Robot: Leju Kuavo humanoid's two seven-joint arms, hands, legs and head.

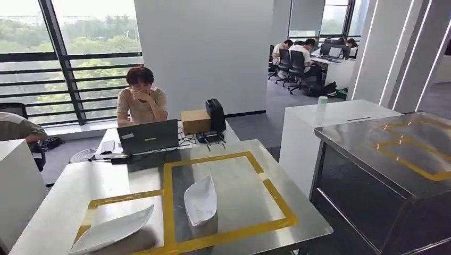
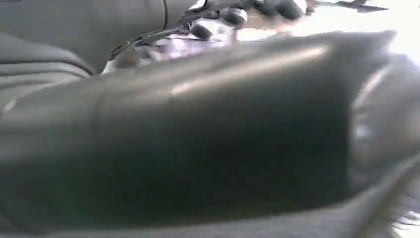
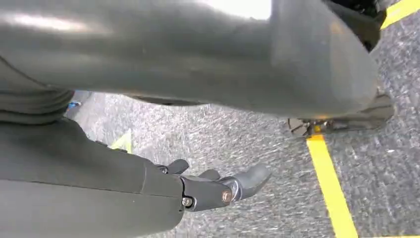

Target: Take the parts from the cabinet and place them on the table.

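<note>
Two white curved shell-like parts are lying on the steel table (image 1: 298, 212) in the head view. One white part (image 1: 201, 199) is sitting inside the yellow tape square (image 1: 169, 212) marked on the tabletop, lying with its hollow side facing up. The other white part (image 1: 113, 229) is lying near the table's front left corner, just outside that square and within a second, smaller taped outline; it is long, pointed at both ends and tipped on its side. The two are lying well apart, not touching.

At the far end of the table one open laptop (image 1: 147, 136), one cardboard box (image 1: 195, 120) and one black device (image 1: 215, 114) are standing, and a seated person (image 1: 140, 100) is leaning over behind the laptop. A second steel table (image 1: 367, 133) with its own yellow tape is standing to the right.

The right wrist view is giving what the head view is not: the right hand (image 3: 218, 188) hanging above grey carpet (image 3: 237, 148) crossed by a yellow floor line (image 3: 329, 183), its fingers apart and holding nothing. The left wrist view is blurred and dark; dark fingers of the left hand (image 2: 237, 17) are showing at one edge, and I cannot tell whether they are spread or closed.
</note>
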